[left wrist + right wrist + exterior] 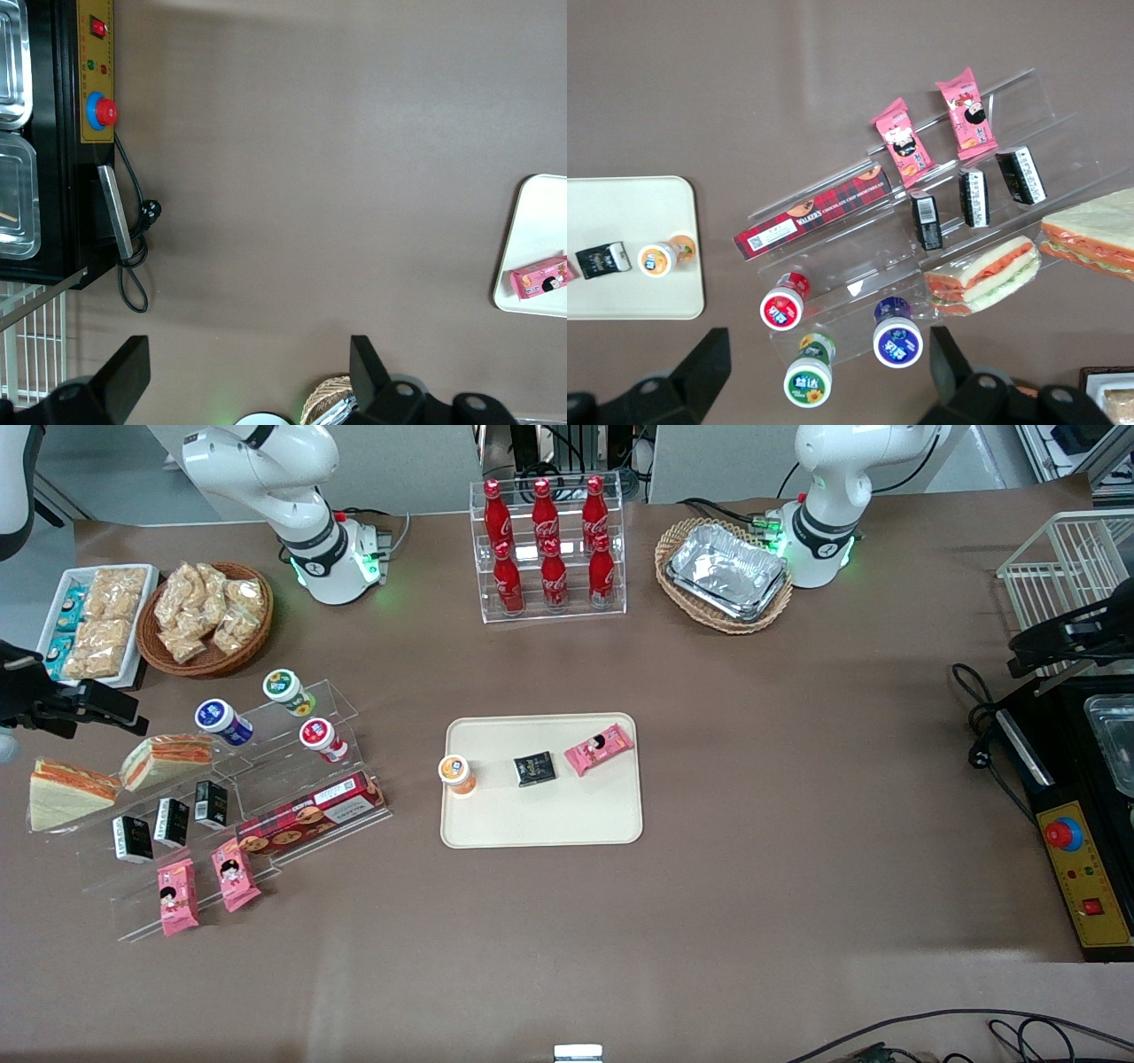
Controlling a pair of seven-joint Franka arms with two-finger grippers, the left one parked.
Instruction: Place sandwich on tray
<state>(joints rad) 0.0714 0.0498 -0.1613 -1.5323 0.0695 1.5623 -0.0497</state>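
Note:
The sandwich (64,795), a clear-wrapped wedge with a broad pale bread face, lies on the clear stepped rack at the working arm's end of the table; it also shows in the right wrist view (1099,232). A similar wedge showing its orange-striped filling (168,757) lies beside it. The cream tray (540,828) sits mid-table and holds an orange-capped bottle (457,772), a black packet (535,769) and a pink packet (599,748). My right gripper (106,708) hangs open and empty high above the rack, over the small capped bottles (828,354).
The rack (292,828) also carries a red biscuit box (310,815), black packets and pink packets. A cola bottle stand (549,549), a snack basket (205,615), a white snack tray (93,620) and a basket of foil trays (726,571) stand farther from the camera. A control box (1076,859) lies toward the parked arm's end.

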